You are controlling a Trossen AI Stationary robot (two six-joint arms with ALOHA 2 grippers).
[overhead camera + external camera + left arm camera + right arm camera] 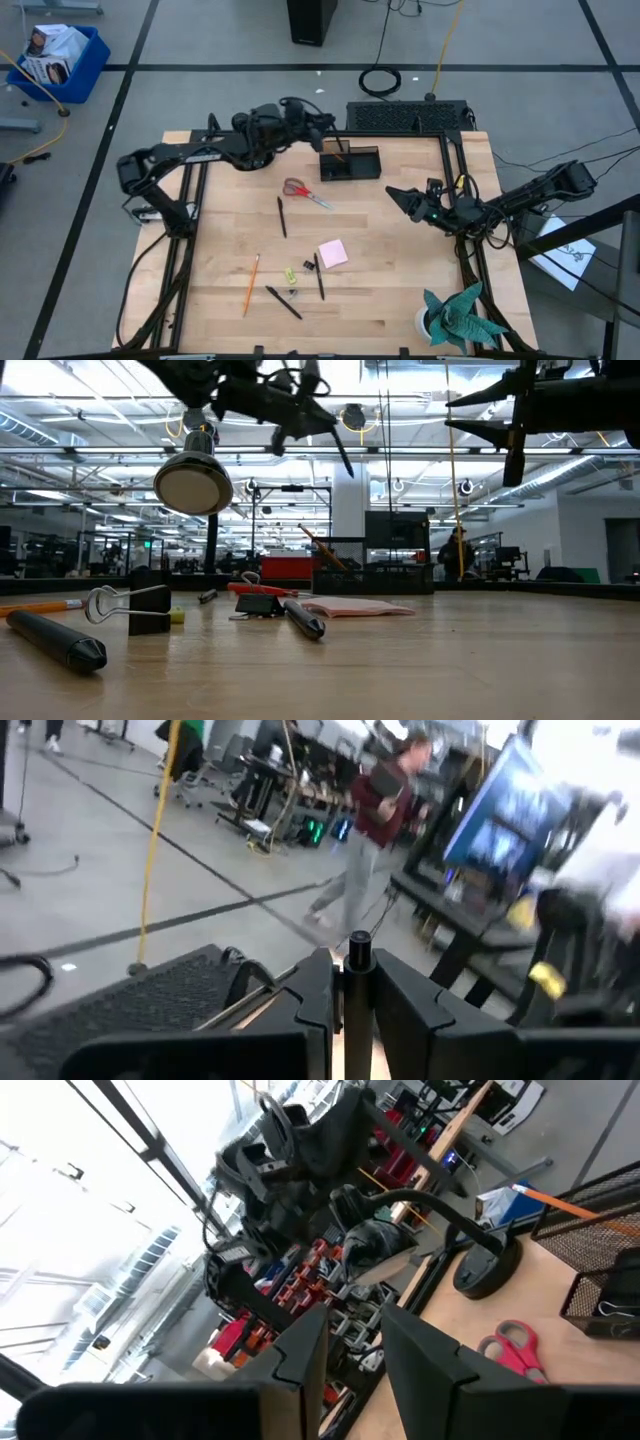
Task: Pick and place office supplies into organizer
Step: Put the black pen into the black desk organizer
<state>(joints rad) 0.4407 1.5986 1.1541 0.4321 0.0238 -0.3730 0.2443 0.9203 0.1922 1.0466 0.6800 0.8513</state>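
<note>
Wood table [390, 280] | organizer [350, 162]: pencil [340, 157] inside | left pincer [322, 135]: pen [357, 990]

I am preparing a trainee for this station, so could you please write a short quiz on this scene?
1. True or false: the left gripper is empty.
2. Which item on the table lies nearest the organizer? A) pink sticky-note pad B) red-handled scissors C) orange pencil
3. How many black pens lie loose on the table?

Key:
1. False: it is shut on a black pen, held up by the organizer.
2. B
3. Three
</note>
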